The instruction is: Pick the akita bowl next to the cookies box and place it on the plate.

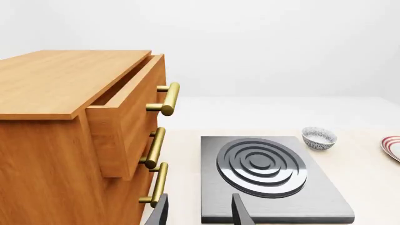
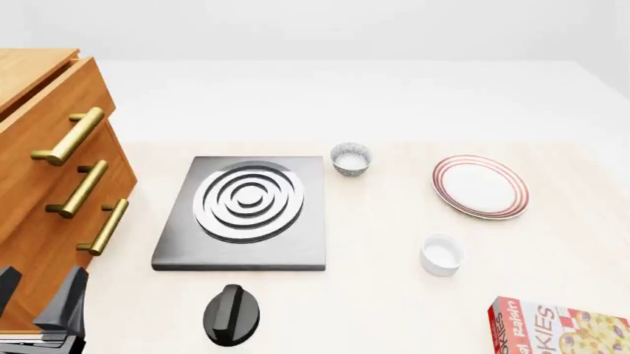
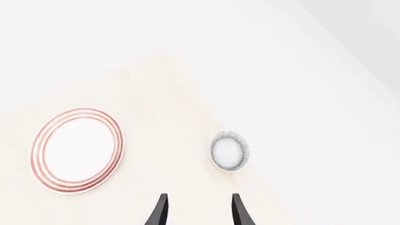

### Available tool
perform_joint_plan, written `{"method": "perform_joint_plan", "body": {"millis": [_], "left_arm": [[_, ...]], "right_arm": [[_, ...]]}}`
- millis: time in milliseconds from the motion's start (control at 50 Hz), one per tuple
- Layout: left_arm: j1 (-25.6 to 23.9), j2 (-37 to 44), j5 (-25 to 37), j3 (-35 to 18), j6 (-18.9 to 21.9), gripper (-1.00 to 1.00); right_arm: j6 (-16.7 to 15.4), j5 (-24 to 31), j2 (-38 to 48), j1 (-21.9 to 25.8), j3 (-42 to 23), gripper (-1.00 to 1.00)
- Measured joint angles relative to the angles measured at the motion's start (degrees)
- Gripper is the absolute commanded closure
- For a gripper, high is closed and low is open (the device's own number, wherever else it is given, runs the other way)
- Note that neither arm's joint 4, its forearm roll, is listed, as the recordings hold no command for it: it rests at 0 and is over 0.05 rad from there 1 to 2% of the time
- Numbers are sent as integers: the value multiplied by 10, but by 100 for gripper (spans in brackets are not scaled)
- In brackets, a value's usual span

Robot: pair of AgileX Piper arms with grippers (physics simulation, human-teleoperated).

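Nothing done yet. Bowl (image 3: pixel 229 151) sat near plate (image 3: pixel 76 150), apart, untouched. Cookies box (image 2: pixel 558 330) lower right of front view. Right gripper (image 3: pixel 198 211) spread, empty, short of bowl. Left gripper (image 1: pixel 200 213) spread, empty. Grasp, lift, placement all remained.

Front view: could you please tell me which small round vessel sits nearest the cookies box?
The plain white cup, this side of the plate; the patterned bowl sits back beside the stove.

The cookies box (image 2: pixel 561 330) is cut off by the front view's lower and right edges, so its print is only partly read. The wooden cabinet (image 2: pixel 44 177) is cropped at the left. Only the fingertips of the left gripper (image 2: pixel 40 299) are seen there. The plate (image 1: pixel 392 147) is clipped in the left wrist view.
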Motion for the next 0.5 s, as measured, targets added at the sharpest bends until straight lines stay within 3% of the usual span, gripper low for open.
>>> {"method": "perform_joint_plan", "body": {"millis": [500], "left_arm": [[0,0,0,0,0,-100]], "right_arm": [[-23,-24,87,-44,-26,-100]]}}
